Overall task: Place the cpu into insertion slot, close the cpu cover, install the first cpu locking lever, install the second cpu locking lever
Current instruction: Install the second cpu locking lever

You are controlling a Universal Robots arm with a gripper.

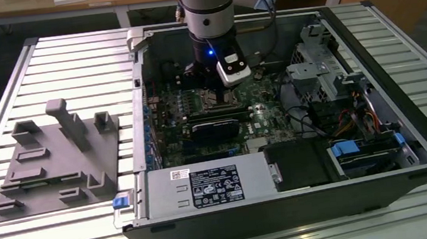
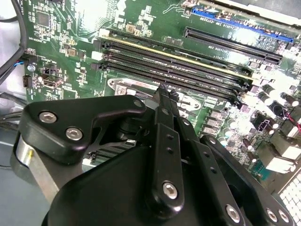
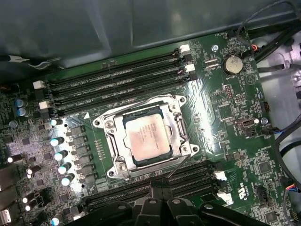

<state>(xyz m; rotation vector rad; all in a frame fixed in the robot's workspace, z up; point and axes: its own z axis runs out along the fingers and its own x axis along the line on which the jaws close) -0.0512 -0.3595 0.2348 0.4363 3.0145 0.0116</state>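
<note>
In the first wrist view the cpu [image 3: 149,137], a pale metal square, lies flat in the insertion slot [image 3: 133,163]. The silver cpu cover [image 3: 114,146] lies down around it as a frame. Thin metal rods run along the socket's edges, and I cannot tell whether they are latched. My gripper [image 3: 160,192] hangs just beside the socket, toward the nearer memory slots. In the second wrist view its black fingers [image 2: 162,101] meet at one tip, shut with nothing visible between them. In the exterior view the gripper [image 1: 211,93] is low inside the open computer case, over the motherboard.
Long black memory slots [image 3: 117,77] flank the socket on both sides. Case walls [image 1: 142,103], a power supply [image 1: 204,186], a drive cage [image 1: 316,73] and loose cables [image 1: 349,120] surround the board. A grey fixture block [image 1: 50,154] sits on the slatted table at the exterior view's left.
</note>
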